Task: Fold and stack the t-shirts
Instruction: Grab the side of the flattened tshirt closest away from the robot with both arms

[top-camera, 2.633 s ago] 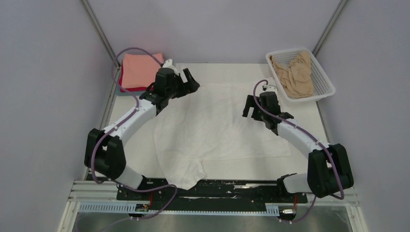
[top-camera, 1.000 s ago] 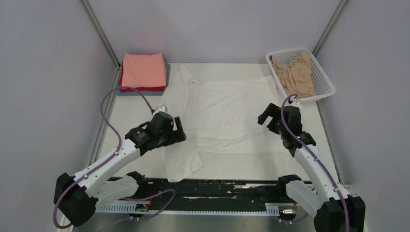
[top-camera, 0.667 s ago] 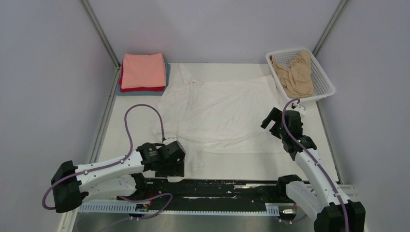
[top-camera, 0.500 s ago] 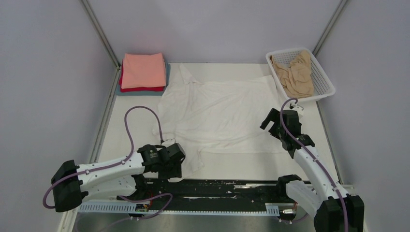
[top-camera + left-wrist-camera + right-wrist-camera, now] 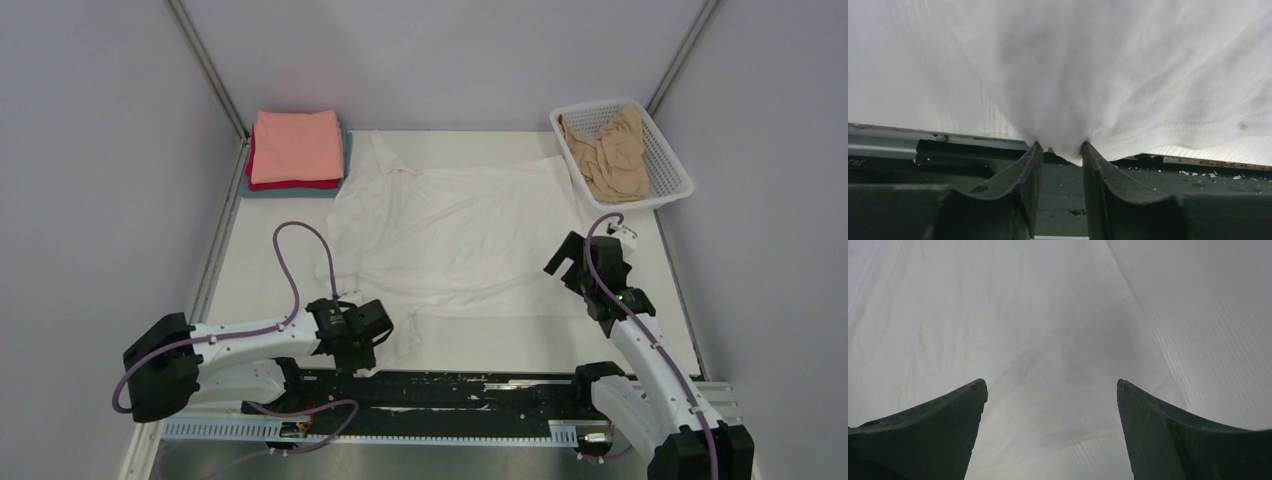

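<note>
A white t-shirt (image 5: 450,230) lies spread across the table. My left gripper (image 5: 375,335) is low at its near-left hem. In the left wrist view a bunch of white t-shirt cloth (image 5: 1098,75) is pinched between my left gripper's (image 5: 1059,145) fingertips. My right gripper (image 5: 570,262) hovers over the shirt's near-right corner. Its jaws (image 5: 1052,385) stand wide open over flat white t-shirt cloth (image 5: 1023,315). At the back left is a folded stack: a salmon-pink shirt (image 5: 296,145) on a red one (image 5: 295,184) on a grey-blue one (image 5: 262,192). A crumpled tan shirt (image 5: 612,150) lies in the basket.
The white mesh basket (image 5: 672,165) stands at the back right corner. A black rail (image 5: 480,388) with the arm bases runs along the near table edge, right below my left gripper. Grey walls close in on three sides.
My left arm swung from the shirt's left side down to its near-left hem and its jaws closed on the cloth. The right arm drew slightly nearer, still open.
</note>
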### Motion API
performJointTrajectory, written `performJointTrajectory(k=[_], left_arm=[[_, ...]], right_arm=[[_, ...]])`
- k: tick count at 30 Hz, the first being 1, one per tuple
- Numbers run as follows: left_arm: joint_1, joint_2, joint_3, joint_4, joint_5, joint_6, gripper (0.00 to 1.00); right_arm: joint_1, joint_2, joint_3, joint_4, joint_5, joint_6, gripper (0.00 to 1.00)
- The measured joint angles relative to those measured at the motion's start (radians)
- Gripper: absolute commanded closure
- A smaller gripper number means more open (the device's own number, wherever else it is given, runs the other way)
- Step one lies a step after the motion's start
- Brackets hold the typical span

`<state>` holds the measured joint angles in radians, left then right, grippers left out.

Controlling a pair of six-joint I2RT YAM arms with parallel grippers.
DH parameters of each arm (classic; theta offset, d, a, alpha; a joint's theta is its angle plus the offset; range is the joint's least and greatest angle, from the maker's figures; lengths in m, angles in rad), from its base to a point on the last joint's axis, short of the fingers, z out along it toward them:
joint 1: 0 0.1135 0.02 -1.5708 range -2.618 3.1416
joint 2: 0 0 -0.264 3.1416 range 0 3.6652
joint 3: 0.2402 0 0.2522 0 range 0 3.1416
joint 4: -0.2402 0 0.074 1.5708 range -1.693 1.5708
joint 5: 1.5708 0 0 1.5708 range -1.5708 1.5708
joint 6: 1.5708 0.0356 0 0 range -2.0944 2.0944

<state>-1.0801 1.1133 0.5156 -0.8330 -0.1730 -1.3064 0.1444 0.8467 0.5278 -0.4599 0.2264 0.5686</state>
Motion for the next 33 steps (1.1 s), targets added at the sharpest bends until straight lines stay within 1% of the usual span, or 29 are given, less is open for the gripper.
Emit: performJointTrajectory(k=[1, 2, 3, 4, 5, 9, 12, 20, 24, 28, 31, 33], left_arm=[[0.000, 0.016, 0.008, 0.000, 0.001, -0.006, 0.64], [0.000, 0.030, 0.015, 0.000, 0.004, -0.013, 0.73], [-0.001, 0.045, 0.023, 0.000, 0.005, -0.017, 0.79], [-0.002, 0.055, 0.030, 0.002, 0.006, -0.025, 0.95], [-0.005, 0.063, 0.037, 0.006, 0.006, -0.027, 1.00], [-0.009, 0.065, 0.048, 0.006, -0.001, -0.029, 1.00], [-0.011, 0.035, 0.039, 0.008, -0.021, -0.019, 1.00], [-0.004, -0.164, -0.023, 0.098, -0.122, 0.079, 1.00], [-0.004, -0.251, -0.040, 0.144, -0.129, 0.133, 1.00], [-0.004, -0.288, -0.053, 0.189, -0.129, 0.184, 1.00], [-0.004, -0.291, -0.053, 0.209, -0.138, 0.208, 1.00], [-0.004, -0.291, -0.053, 0.220, -0.145, 0.220, 1.00]], right_arm=[[-0.006, -0.014, 0.000, -0.012, 0.008, 0.004, 0.00], [-0.013, -0.030, 0.000, -0.023, 0.017, 0.008, 0.00], [-0.022, -0.047, 0.000, -0.037, 0.026, 0.014, 0.00], [-0.032, -0.066, -0.001, -0.050, 0.035, 0.023, 0.00], [-0.047, -0.087, -0.005, -0.063, 0.040, 0.036, 0.00], [-0.092, -0.140, -0.024, -0.108, 0.045, 0.081, 0.00], [-0.107, -0.160, -0.027, -0.157, 0.043, 0.117, 0.00], [-0.128, -0.170, -0.034, -0.222, 0.060, 0.193, 0.00], [-0.128, -0.132, -0.065, -0.217, 0.059, 0.236, 0.04], [-0.128, -0.084, -0.145, -0.208, 0.040, 0.281, 0.12], [-0.128, -0.092, -0.171, -0.189, 0.042, 0.306, 0.23], [-0.128, -0.116, -0.190, -0.171, 0.044, 0.321, 0.32]])
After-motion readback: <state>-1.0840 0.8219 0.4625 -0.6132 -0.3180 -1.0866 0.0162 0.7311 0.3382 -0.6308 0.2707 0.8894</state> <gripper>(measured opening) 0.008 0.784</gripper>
